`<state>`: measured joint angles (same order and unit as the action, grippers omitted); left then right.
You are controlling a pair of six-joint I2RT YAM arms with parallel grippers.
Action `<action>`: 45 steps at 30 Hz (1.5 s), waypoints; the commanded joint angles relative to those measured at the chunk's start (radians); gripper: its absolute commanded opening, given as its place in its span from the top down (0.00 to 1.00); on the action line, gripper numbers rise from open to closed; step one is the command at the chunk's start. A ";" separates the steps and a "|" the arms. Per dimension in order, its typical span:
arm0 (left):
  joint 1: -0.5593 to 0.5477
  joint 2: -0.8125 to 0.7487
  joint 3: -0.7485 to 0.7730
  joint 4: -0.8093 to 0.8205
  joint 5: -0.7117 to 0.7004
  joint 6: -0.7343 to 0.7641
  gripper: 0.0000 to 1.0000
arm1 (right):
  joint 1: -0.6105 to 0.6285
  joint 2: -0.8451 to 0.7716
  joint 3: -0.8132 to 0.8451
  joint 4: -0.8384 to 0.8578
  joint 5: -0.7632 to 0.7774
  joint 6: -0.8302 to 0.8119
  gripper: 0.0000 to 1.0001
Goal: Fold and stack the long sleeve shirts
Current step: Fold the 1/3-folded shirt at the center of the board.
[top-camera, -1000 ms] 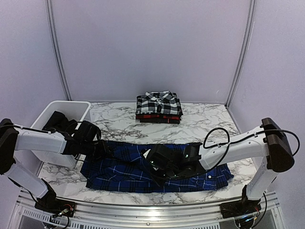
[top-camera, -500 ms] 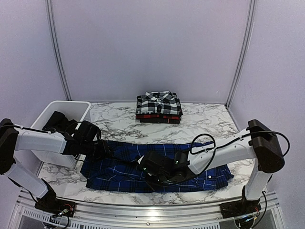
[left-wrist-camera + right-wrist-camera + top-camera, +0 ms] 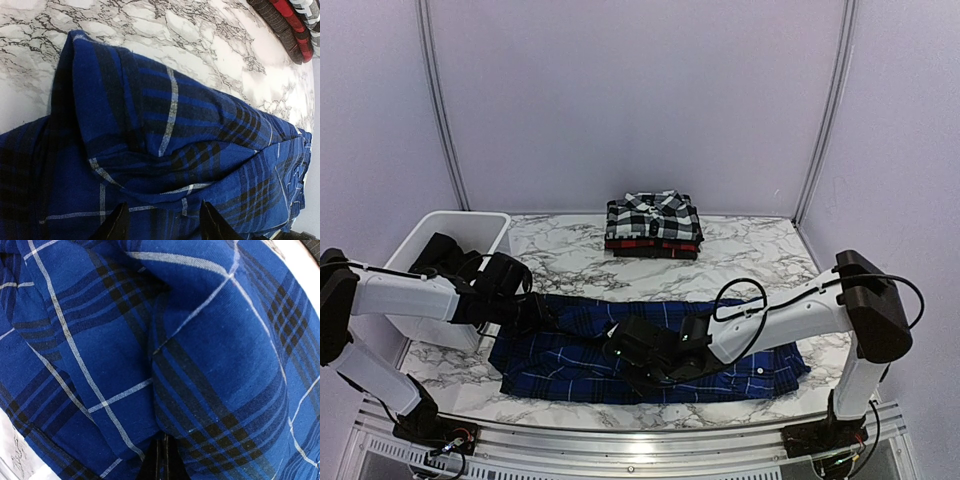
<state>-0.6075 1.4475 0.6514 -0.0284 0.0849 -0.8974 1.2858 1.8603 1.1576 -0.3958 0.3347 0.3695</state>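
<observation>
Both arms down on blue shirt (image 3: 570, 362), spread flat at table's 6 o'clock.
L to R: white tub (image 3: 420, 232) at 9 o'clock; left gripper (image 3: 162, 226) on shirt's L end, fingers apart w/ raised fold betw. them, can't tell if pinched; right gripper (image 3: 161, 461) at shirt's middle, clenched, tips in a crease. At 12 o'clock, black-and-white shirt (image 3: 653, 213) folded atop red-and-black shirt (image 3: 653, 244).

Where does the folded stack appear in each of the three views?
Top: folded stack at the far edge of the table, centre.
Left wrist: top right corner.
Right wrist: just a bit of it, top right corner.
Shared landmark: blue shirt, in all three.
</observation>
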 commanded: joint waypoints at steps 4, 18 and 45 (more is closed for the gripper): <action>0.009 0.014 0.036 -0.021 -0.028 0.005 0.51 | 0.006 -0.022 0.051 -0.039 0.016 -0.004 1.00; 0.008 -0.076 -0.030 -0.029 -0.039 -0.043 0.54 | -0.044 -0.160 -0.109 0.124 -0.139 -0.033 0.69; 0.008 -0.103 -0.085 0.015 -0.033 -0.061 0.54 | -0.073 -0.039 -0.072 0.111 -0.046 -0.095 0.69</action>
<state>-0.6029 1.3270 0.5652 -0.0250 0.0586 -0.9600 1.2293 1.8214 1.0622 -0.2909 0.2607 0.2764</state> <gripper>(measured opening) 0.459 0.320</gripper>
